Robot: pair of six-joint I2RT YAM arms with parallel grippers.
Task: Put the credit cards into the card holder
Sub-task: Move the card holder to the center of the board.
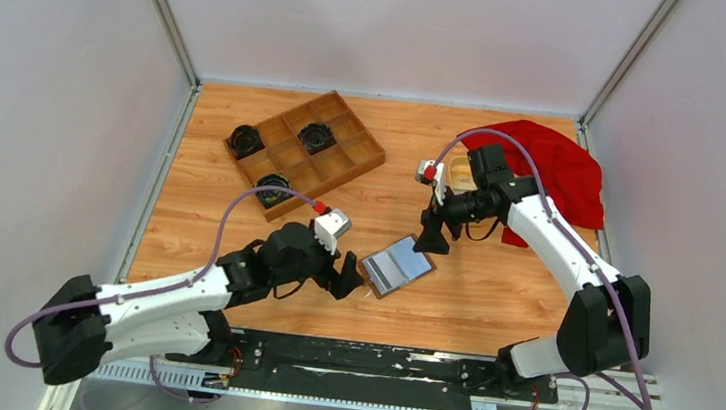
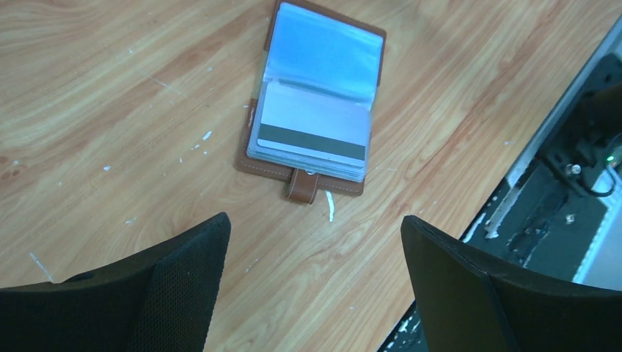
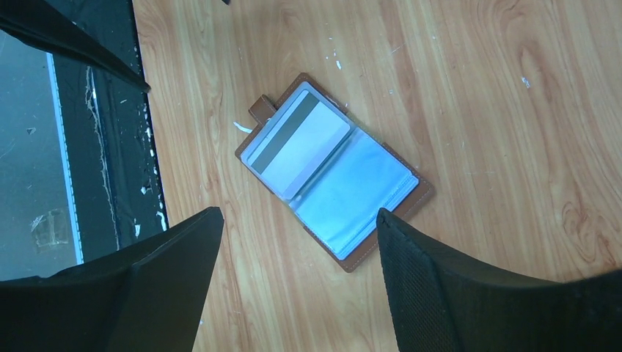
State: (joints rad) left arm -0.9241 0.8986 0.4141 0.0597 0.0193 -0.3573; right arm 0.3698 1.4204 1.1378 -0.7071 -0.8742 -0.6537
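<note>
left tool (image 2: pixel 314 218) — jaws apart, empty | right tool (image 3: pixel 300 211) — likewise | card holder (image 2: pixel 323 62) open | credit card (image 2: pixel 312 125) inside, stripe up

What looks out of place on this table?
A red cloth lies crumpled at the far right edge. The wallet lies open at a slant. White flecks mark the table around it.

dish (image 1: pixel 459 173): partly behind right arm (image 1: pixel 550 229) | red cloth (image 1: pixel 566 164): part covered by arm | credit card (image 2: pixel 312 126) print: unreadable
</note>
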